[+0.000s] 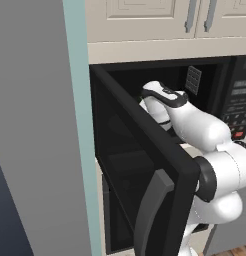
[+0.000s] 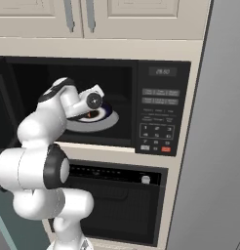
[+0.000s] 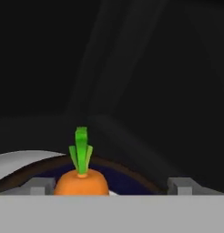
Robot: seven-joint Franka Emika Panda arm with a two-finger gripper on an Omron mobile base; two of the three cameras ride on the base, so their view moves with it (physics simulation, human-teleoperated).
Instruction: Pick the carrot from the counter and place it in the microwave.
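The black microwave (image 2: 161,107) stands with its door (image 1: 145,165) swung wide to the left, and my arm reaches into its dark cavity. In the hand view the orange carrot (image 3: 82,182) with its green top sits low between my fingers, over a white plate with a dark blue rim (image 3: 22,160). My gripper (image 3: 111,187) is open: the left fingertip (image 3: 41,185) is close to the carrot, and the right one stands well apart from it. From the right base view my hand (image 2: 94,101) hovers just above the plate (image 2: 106,123), where a bit of orange (image 2: 92,115) shows.
A black built-in oven (image 2: 117,200) sits below the microwave, and cream cabinets (image 2: 92,19) hang above it. A tall grey panel (image 2: 219,146) flanks the right side; another grey wall (image 1: 35,125) stands left of the open door. The door handle (image 1: 150,210) juts toward the base.
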